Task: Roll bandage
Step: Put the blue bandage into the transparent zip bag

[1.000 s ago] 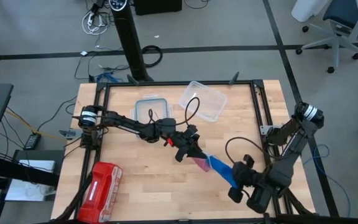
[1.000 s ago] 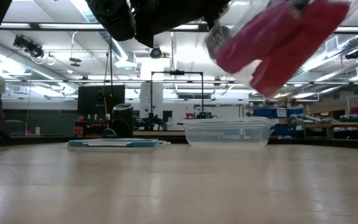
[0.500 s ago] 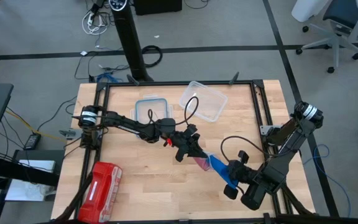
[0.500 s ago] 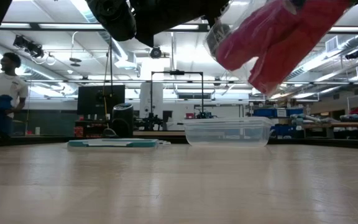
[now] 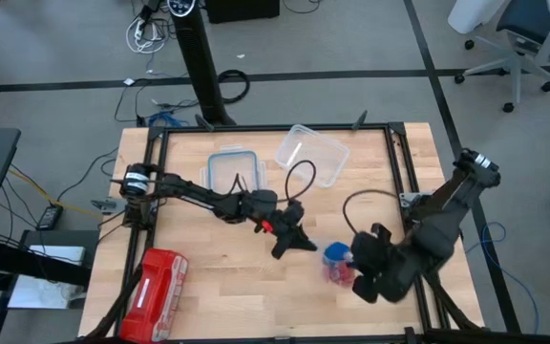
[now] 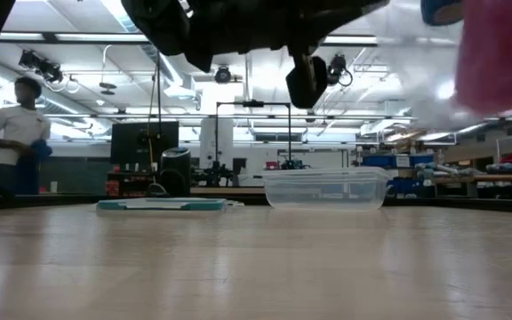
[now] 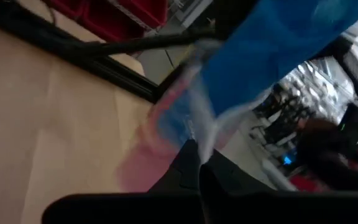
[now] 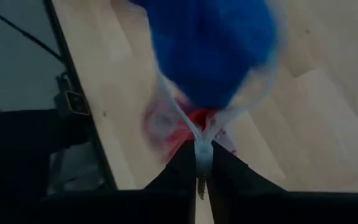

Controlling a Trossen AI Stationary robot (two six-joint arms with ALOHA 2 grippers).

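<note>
We hold the bag [image 5: 337, 264] with the bandage [image 8: 207, 46] in the right gripper [image 5: 351, 272], fingers pinched on its edge. Left gripper [image 5: 299, 241] also pinches its edge. Next: free the bandage.

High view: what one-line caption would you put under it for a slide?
Two robot arms over a wooden table: the right gripper holds a clear bag with the blue bandage; the left gripper also holds the bag.

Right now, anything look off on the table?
Yes. The blue bandage is bundled in a clear bag with pink rolls, pinched by the right gripper and hanging off the table rather than laid out for rolling. The left gripper sits shut beside it, also pinching the bag's edge. The container is open, its lid beside it.
</note>
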